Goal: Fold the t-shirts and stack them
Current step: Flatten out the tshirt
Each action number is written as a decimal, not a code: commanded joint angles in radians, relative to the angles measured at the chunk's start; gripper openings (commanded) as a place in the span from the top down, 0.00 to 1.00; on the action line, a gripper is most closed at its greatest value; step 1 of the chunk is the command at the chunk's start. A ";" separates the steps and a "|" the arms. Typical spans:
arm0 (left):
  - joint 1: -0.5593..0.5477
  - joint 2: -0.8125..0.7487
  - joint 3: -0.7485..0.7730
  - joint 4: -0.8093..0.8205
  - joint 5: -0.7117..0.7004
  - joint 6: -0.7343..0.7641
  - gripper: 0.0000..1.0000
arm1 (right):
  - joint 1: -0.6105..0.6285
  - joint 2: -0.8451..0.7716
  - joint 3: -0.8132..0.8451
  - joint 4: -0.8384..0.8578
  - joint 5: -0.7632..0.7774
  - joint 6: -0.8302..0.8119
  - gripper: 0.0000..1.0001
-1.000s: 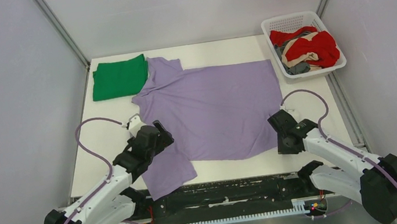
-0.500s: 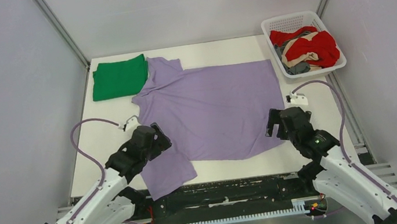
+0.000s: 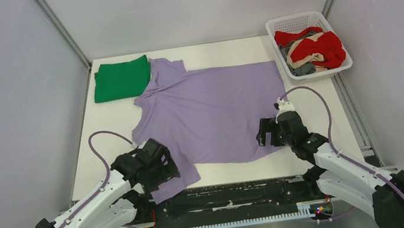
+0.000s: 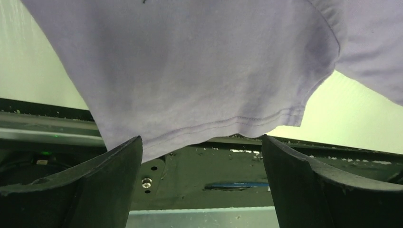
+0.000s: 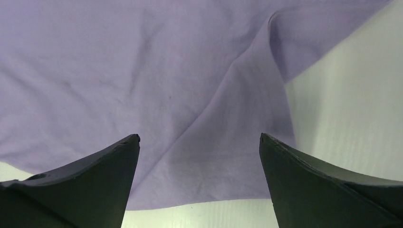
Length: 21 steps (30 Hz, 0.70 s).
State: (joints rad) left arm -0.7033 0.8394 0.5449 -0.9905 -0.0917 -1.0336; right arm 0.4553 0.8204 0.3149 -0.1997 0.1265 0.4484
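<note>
A large lavender t-shirt [image 3: 211,112] lies spread flat on the white table [image 3: 100,146]. A green t-shirt [image 3: 121,79] lies folded at the far left, touching the lavender collar area. My left gripper [image 3: 163,173] hovers open over the near-left sleeve [image 4: 199,71], whose hem hangs past the table's near edge; nothing is between its fingers [image 4: 114,180]. My right gripper [image 3: 264,132] is open just above the shirt's near-right hem corner [image 5: 142,71], with wrinkled cloth under its jaws and nothing gripped.
A white lattice basket [image 3: 293,18] at the far right holds crumpled red [image 3: 330,48], tan and grey shirts. The black rail [image 4: 218,166] runs along the table's near edge, under the left gripper. Grey walls enclose the table on three sides.
The right gripper opened and moved left, onto the shirt's near-right corner. The left gripper drew back toward the near edge, over the sleeve. The lavender shirt stayed flat.
</note>
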 commanded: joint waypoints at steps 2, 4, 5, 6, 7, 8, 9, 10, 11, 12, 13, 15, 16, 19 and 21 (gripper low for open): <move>-0.007 -0.084 -0.020 -0.053 0.057 -0.119 0.00 | 0.000 0.083 -0.025 0.016 -0.045 0.030 0.02; -0.007 -0.099 -0.032 -0.065 0.060 -0.133 0.00 | 0.000 0.069 -0.029 -0.073 0.006 0.053 0.02; -0.007 -0.099 -0.032 -0.076 0.055 -0.133 0.00 | 0.000 0.056 -0.029 -0.117 0.020 0.058 0.02; -0.007 -0.097 -0.029 -0.088 0.045 -0.135 0.00 | 0.000 0.033 -0.027 -0.183 0.039 0.072 0.02; -0.007 -0.091 -0.025 -0.097 0.045 -0.136 0.00 | 0.000 0.012 -0.024 -0.248 0.049 0.084 0.02; -0.007 -0.086 -0.024 -0.099 0.047 -0.134 0.00 | 0.000 -0.015 -0.023 -0.298 0.051 0.092 0.02; -0.007 -0.081 -0.025 -0.104 0.044 -0.139 0.00 | 0.001 -0.042 -0.025 -0.359 0.049 0.101 0.02; -0.007 -0.076 -0.027 -0.105 0.040 -0.143 0.00 | 0.001 -0.066 -0.028 -0.408 0.050 0.110 0.02; -0.008 -0.075 -0.031 -0.101 0.041 -0.145 0.00 | 0.000 -0.097 -0.035 -0.437 0.049 0.124 0.02; -0.008 -0.075 -0.034 -0.095 0.039 -0.146 0.00 | 0.000 -0.119 -0.039 -0.459 0.040 0.130 0.02; -0.009 -0.077 -0.035 -0.094 0.037 -0.150 0.00 | 0.000 -0.147 -0.039 -0.469 0.030 0.136 0.02; -0.009 -0.086 -0.038 -0.090 0.033 -0.152 0.00 | 0.000 -0.187 -0.029 -0.456 0.027 0.138 0.02; -0.009 -0.089 -0.040 -0.090 0.034 -0.151 0.00 | 0.000 -0.205 -0.018 -0.434 0.036 0.129 0.02; -0.013 -0.094 -0.043 -0.091 0.040 -0.152 0.00 | 0.000 -0.233 0.043 -0.387 0.102 0.087 0.02; -0.016 -0.092 -0.045 -0.091 0.045 -0.152 0.00 | 0.000 -0.245 0.072 -0.346 0.113 0.059 0.02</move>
State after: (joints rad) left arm -0.7090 0.7540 0.5110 -1.0538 -0.0509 -1.1454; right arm 0.4557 0.6010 0.3004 -0.5896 0.1772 0.5468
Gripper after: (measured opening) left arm 0.994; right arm 0.979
